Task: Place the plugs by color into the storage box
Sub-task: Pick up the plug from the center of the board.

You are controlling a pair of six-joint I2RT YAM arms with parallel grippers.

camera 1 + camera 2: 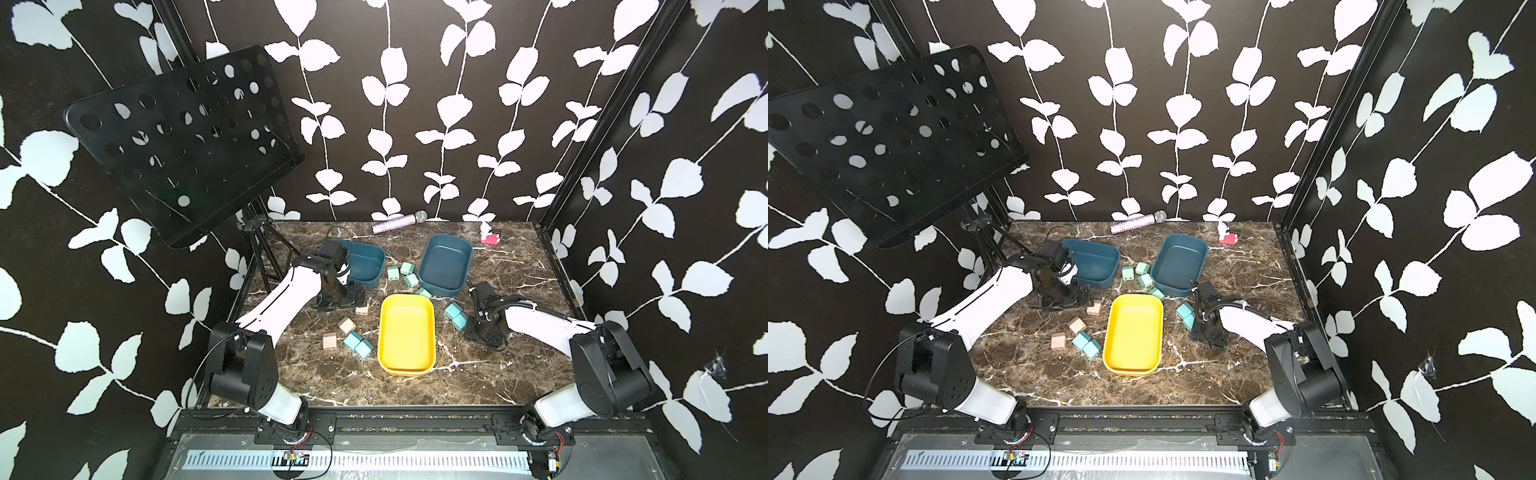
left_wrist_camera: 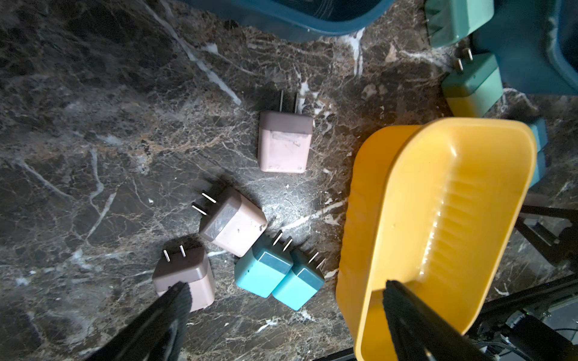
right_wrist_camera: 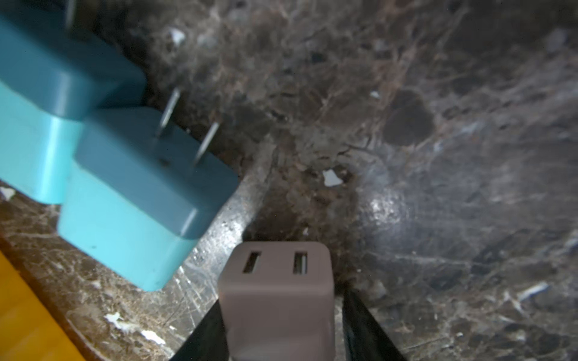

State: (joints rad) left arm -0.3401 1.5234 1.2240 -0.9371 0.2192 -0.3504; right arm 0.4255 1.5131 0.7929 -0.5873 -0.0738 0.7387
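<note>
My right gripper (image 3: 281, 303) is closing with its fingers close on either side of a beige plug (image 3: 275, 290) upright on the marble; a thin gap shows at one finger. Two light blue plugs (image 3: 134, 200) lie beside it, right of the yellow storage box (image 1: 380, 332). My left gripper (image 2: 286, 300) hangs open and empty above three beige plugs (image 2: 284, 143) and two light blue plugs (image 2: 264, 268) left of that box. Several mint green plugs (image 1: 409, 279) lie between the two dark blue storage boxes (image 1: 370, 282) (image 1: 440, 286). All three boxes look empty.
A microphone (image 1: 399, 222) and a pink-red toy figure (image 1: 488, 237) lie by the back wall. A black music stand (image 1: 178, 137) overhangs the back left corner, its legs (image 1: 266, 249) on the table near my left arm.
</note>
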